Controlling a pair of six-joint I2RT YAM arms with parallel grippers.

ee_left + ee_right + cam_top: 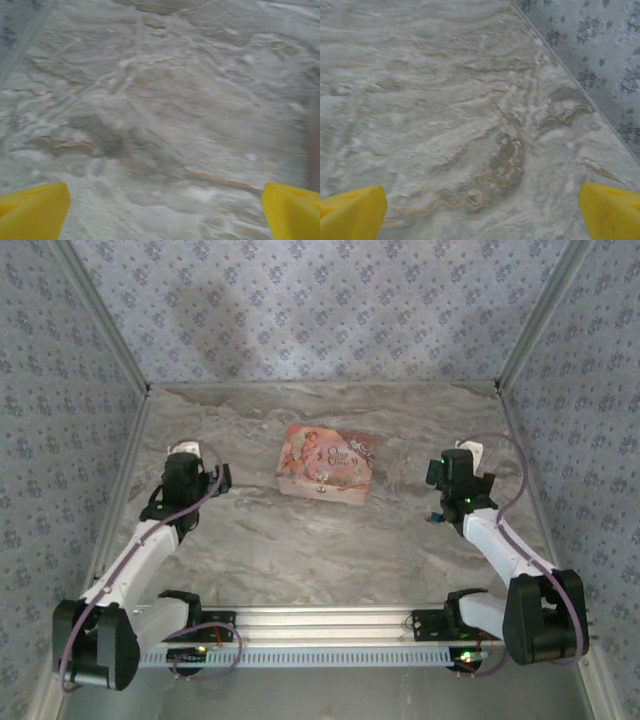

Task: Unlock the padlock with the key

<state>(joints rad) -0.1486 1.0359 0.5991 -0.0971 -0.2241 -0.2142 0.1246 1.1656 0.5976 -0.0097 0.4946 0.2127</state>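
The pink picture-printed box (326, 464) lies in the middle of the marble table (330, 540). A tiny dark fitting (318, 478) sits on its front face; I cannot tell if that is the padlock. The key is too small to make out. My left gripper (192, 472) hovers left of the box, open, its yellow fingertips (32, 210) wide apart over bare marble (165, 125). My right gripper (460, 475) hovers right of the box, also open, with yellow fingertips (610, 210) spread and nothing between them.
Patterned walls (320, 310) close the table on three sides; the right wall (600, 55) stands close to my right gripper. A small blue bit (437, 519) shows beside the right forearm. A metal rail (320, 625) runs along the near edge.
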